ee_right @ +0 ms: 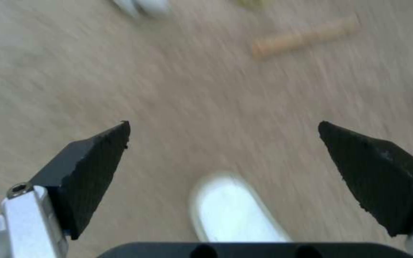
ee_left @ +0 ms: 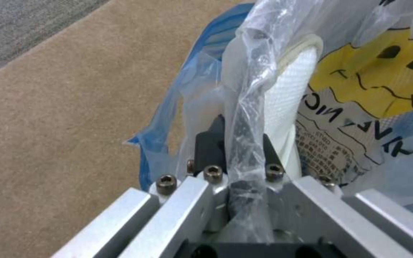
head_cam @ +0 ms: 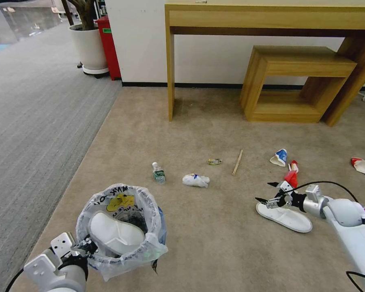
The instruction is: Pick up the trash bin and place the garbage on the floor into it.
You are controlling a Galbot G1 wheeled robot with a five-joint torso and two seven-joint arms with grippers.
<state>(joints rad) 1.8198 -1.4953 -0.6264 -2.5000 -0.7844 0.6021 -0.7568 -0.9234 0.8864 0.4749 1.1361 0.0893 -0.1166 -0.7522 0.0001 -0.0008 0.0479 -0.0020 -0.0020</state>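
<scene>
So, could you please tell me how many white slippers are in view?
2: one slipper inside the trash bin held by the left gripper; another slipper on the carpet beneath the open right gripper.

Looks like an office: grey striped carpet [head_cam: 40, 121], wooden desk [head_cam: 271, 20], potted plant [head_cam: 87, 40] by the wall.

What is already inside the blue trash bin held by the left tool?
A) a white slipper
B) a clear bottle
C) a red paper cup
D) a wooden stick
A: a white slipper lies inside the trash bin, whose bagged rim the left tool clamps; the bottle and stick lie on the floor.
</scene>
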